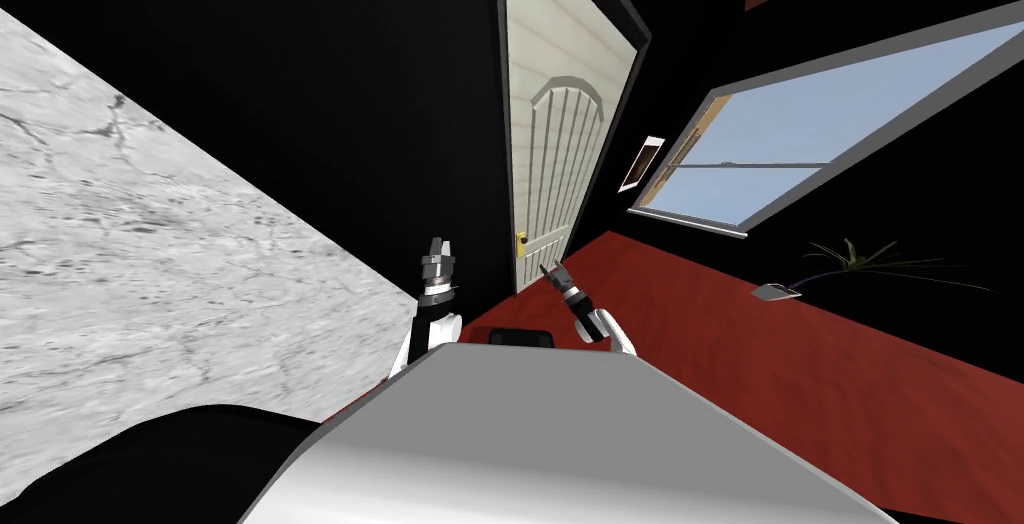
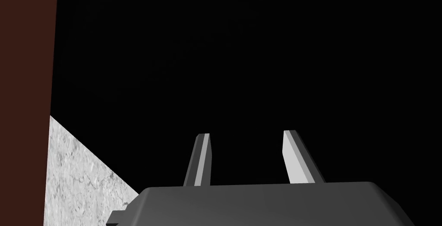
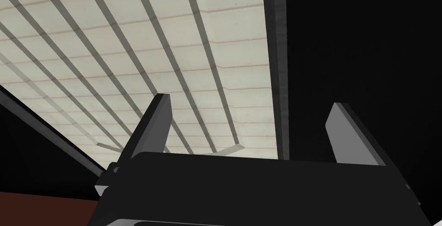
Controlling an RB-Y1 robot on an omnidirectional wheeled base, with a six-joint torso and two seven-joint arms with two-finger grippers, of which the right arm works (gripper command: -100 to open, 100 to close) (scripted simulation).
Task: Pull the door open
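The door point(image 1: 550, 148) stands straight ahead, a tall cream panel in a dark frame, looking shut, with black area to its left and a window point(image 1: 800, 138) well off to the right. In the right wrist view its grooved face point(image 3: 129, 42) sits close in front of the fingers. Left gripper point(image 1: 438, 253) hangs near the black area, fingers parted point(image 2: 246, 135), nothing between them. Right gripper point(image 1: 553, 273) is spread wide and empty point(image 3: 251, 102), pointing at the door's lower panel. And the key bit: the small yellow handle point(image 1: 521, 241) sits low on the door's left edge, just left of and beyond the right gripper, so that's the nearer arm. Which way the handle's long axis runs is too small to tell.
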